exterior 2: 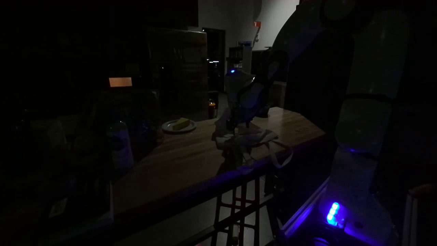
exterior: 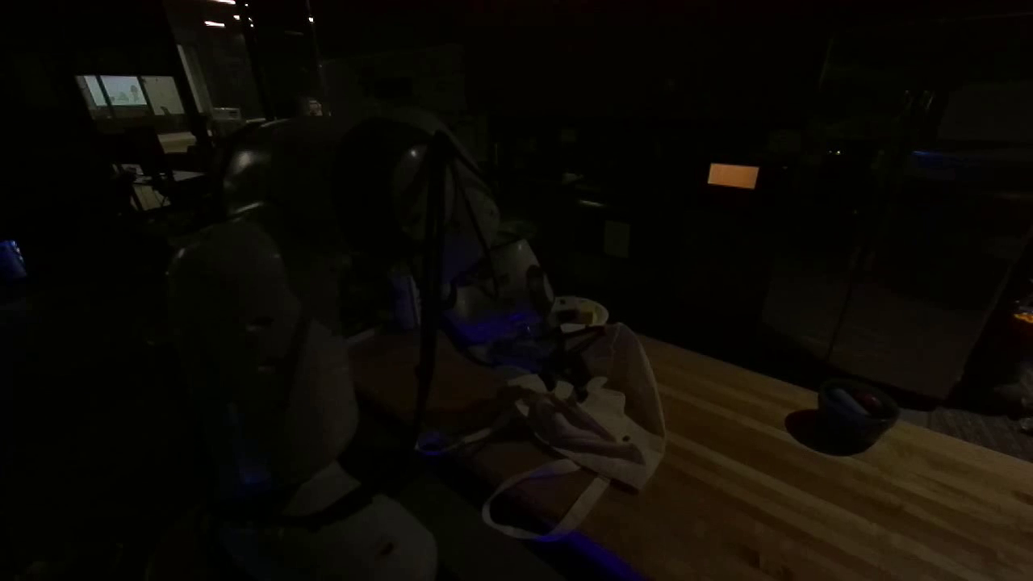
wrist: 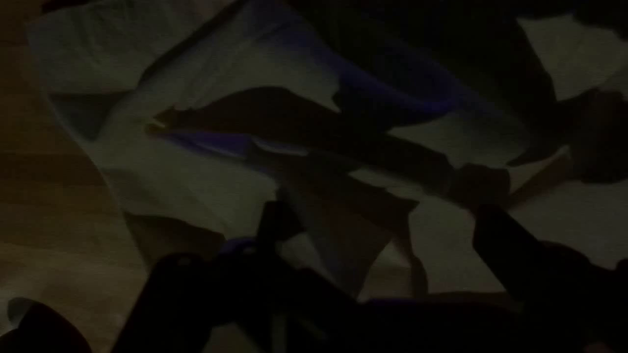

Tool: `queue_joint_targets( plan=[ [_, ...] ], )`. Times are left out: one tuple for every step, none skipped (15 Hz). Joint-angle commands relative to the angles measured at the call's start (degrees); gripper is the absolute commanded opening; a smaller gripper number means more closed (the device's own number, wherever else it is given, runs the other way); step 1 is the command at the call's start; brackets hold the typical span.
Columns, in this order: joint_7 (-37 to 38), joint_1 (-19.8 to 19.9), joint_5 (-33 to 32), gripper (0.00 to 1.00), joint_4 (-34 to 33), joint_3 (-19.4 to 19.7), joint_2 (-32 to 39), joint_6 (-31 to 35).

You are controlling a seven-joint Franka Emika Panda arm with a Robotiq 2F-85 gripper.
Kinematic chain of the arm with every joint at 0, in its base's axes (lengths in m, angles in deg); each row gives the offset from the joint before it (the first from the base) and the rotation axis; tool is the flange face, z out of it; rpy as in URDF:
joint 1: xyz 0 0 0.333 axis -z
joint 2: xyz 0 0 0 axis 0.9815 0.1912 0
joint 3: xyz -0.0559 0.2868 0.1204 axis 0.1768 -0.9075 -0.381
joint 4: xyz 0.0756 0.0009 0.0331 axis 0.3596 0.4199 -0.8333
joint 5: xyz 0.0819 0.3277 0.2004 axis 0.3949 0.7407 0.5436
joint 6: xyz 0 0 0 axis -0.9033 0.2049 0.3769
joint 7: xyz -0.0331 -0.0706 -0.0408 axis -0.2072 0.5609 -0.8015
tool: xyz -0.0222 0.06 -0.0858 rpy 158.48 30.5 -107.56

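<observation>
On the wooden surface (exterior: 767,484) lies a crumpled, pale cloth tote bag (exterior: 637,403), right under the robot's end effector (wrist: 385,220). Its two fingers (wrist: 500,240) are spread wide apart, and it has no grip on anything. It is too dark to tell if the tips touch the cloth. One bag strap (exterior 2: 274,157) makes a loop that hangs over the edge. Well apart from the bag, a round, dark bowl (exterior: 859,436) holds a bluish thing (exterior: 847,402) and a red thing (exterior: 870,401). A white plate (exterior 2: 168,127) has a yellow block (exterior 2: 181,123) on it.
</observation>
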Motion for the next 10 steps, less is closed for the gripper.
queue_joint_targets(
  plan=[
    [-0.04, -0.3, -0.52, 0.68, 0.34, 0.8, -0.12, 0.39],
    [-0.65, -0.26, 0.03, 0.61, 0.44, 0.8, -0.19, 0.45],
    [-0.94, -0.23, 0.4, 0.52, 0.5, 0.8, -0.26, 0.47],
    [-1.07, -0.2, 0.63, 0.45, 0.55, 0.82, -0.36, 0.38],
    [-1.07, -0.18, 0.59, 0.35, 0.61, 0.85, -0.45, 0.33],
    [-1.05, -0.14, 0.53, 0.27, 0.68, 0.89, -0.57, 0.29],
    [-1.01, -0.12, 0.5, 0.19, 0.73, 0.94, -0.68, 0.28],
    [-1.03, -0.1, 0.51, 0.12, 0.78, 0.99, -0.74, 0.26],
    [-1.08, -0.08, 0.53, 0.06, 0.85, 1.06, -0.82, 0.25],
    [-1.09, -0.06, 0.56, 0.01, 0.9, 1.13, -0.86, 0.27]
  ],
)
